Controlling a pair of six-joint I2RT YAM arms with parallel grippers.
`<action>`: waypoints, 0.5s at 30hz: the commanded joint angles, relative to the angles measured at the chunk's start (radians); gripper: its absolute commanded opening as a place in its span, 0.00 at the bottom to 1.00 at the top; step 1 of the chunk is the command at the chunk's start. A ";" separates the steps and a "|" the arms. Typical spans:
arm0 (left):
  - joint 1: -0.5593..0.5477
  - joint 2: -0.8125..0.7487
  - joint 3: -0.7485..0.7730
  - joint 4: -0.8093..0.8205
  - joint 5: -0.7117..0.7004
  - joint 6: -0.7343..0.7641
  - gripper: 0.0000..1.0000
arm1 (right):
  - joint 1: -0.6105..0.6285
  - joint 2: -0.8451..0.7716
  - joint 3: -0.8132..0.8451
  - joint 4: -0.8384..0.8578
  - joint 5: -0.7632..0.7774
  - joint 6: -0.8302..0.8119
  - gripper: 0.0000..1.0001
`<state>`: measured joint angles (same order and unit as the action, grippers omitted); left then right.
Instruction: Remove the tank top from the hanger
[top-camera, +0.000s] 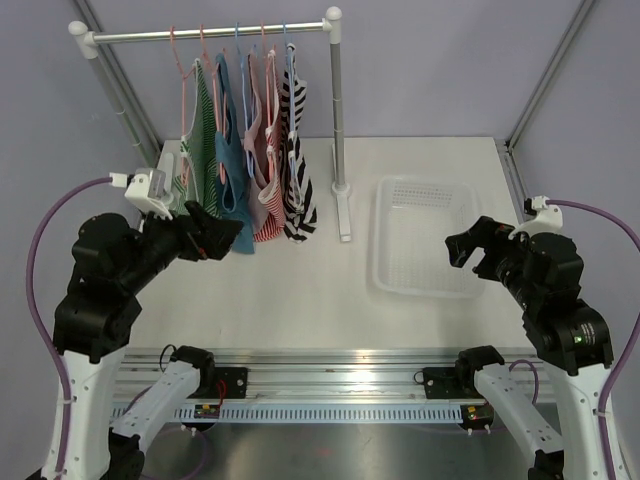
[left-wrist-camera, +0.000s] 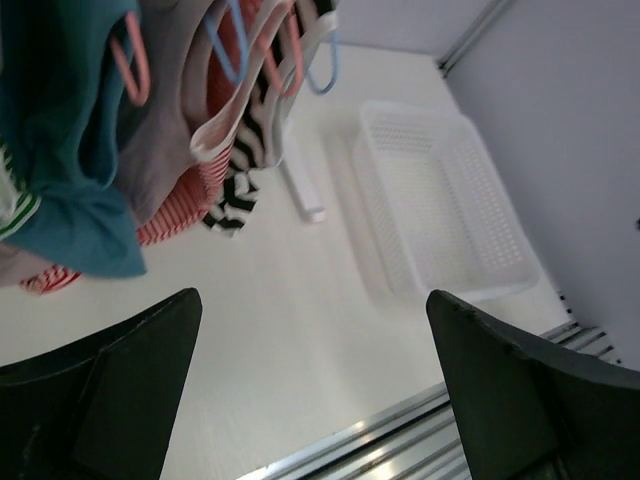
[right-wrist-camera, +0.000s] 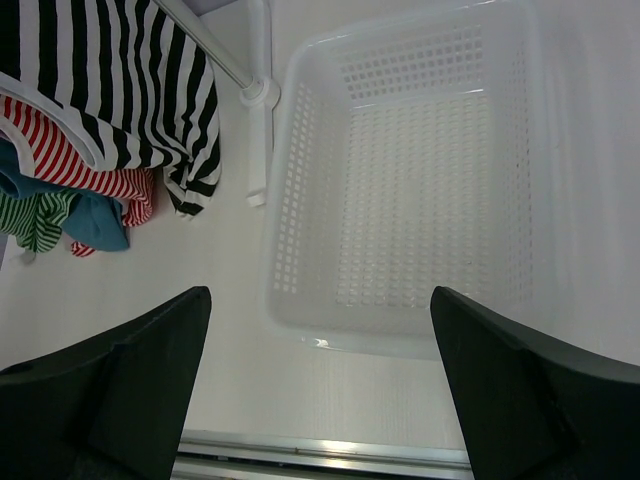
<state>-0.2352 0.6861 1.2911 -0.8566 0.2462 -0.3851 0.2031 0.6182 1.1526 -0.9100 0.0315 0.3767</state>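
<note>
The white tabletop (top-camera: 300, 290) is carrying a white metal garment rack (top-camera: 336, 110) ahead of the left end effector (top-camera: 228, 238) and a white perforated plastic basket (top-camera: 379, 230) just ahead of the right end effector (top-camera: 468, 255). The row of coloured tank tops (top-camera: 250, 150) is hanging on pastel plastic hangers (left-wrist-camera: 145, 72) just beyond the left end effector, none inside it. Both arms are reaching forward, each end effector gaping wide apart and gripping nothing. All three views are looking down into the basket.
</note>
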 joint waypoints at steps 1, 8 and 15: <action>-0.007 0.102 0.111 0.137 0.171 -0.044 0.99 | 0.005 -0.012 0.019 0.034 -0.027 0.016 1.00; -0.105 0.401 0.373 0.183 0.108 -0.064 0.99 | 0.005 -0.017 0.058 -0.001 -0.021 -0.001 1.00; -0.243 0.692 0.701 0.149 -0.242 0.035 0.98 | 0.005 -0.034 0.096 -0.044 -0.028 0.005 1.00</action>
<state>-0.4503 1.3033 1.8786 -0.7238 0.1970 -0.4091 0.2031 0.5991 1.2026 -0.9379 0.0162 0.3809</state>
